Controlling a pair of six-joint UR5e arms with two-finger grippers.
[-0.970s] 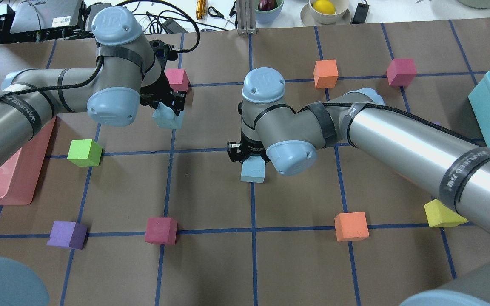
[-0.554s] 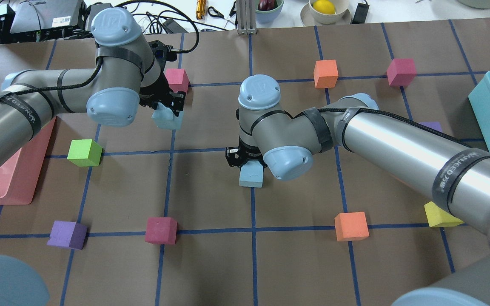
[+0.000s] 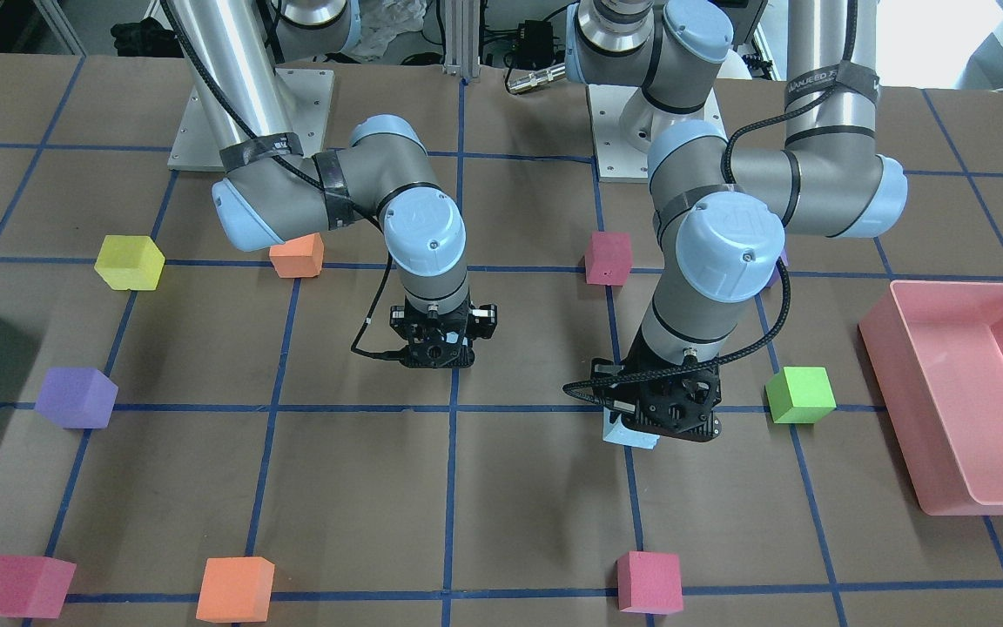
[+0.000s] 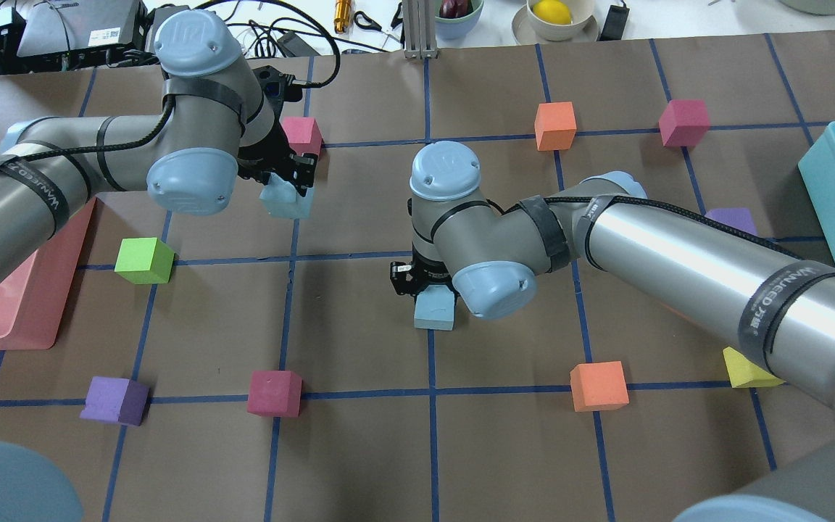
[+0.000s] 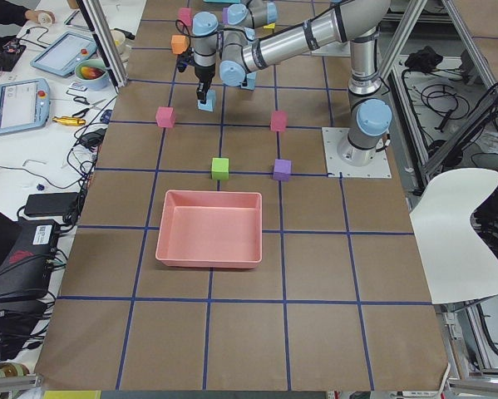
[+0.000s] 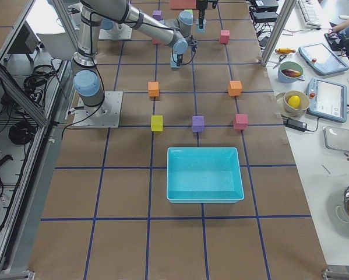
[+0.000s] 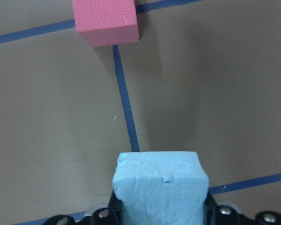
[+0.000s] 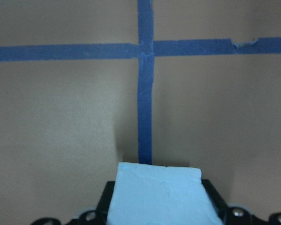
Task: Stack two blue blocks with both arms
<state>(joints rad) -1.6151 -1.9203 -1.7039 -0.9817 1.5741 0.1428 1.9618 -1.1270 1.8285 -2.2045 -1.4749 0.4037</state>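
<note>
Each arm has a blue block in its grip.
The left gripper [image 4: 288,176] is clamped on one blue block [image 4: 285,203], far left beside a pink cube [image 4: 301,134]. The right gripper [image 4: 423,279] squeezes the other blue block [image 4: 434,312] mid-table, well apart. A pink tray [image 4: 26,339] sits at the left edge and a teal bin [image 4: 834,192] at the right. A far bowl [image 4: 561,30] holds a lemon [image 4: 552,11].

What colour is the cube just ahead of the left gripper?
Pink cube, clearest in the left wrist view.

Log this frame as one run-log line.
phase: both gripped, unstacked | left claw: shut on far blue block | right claw: shut on centre blue block | blocks: apart, neither over the other
</note>
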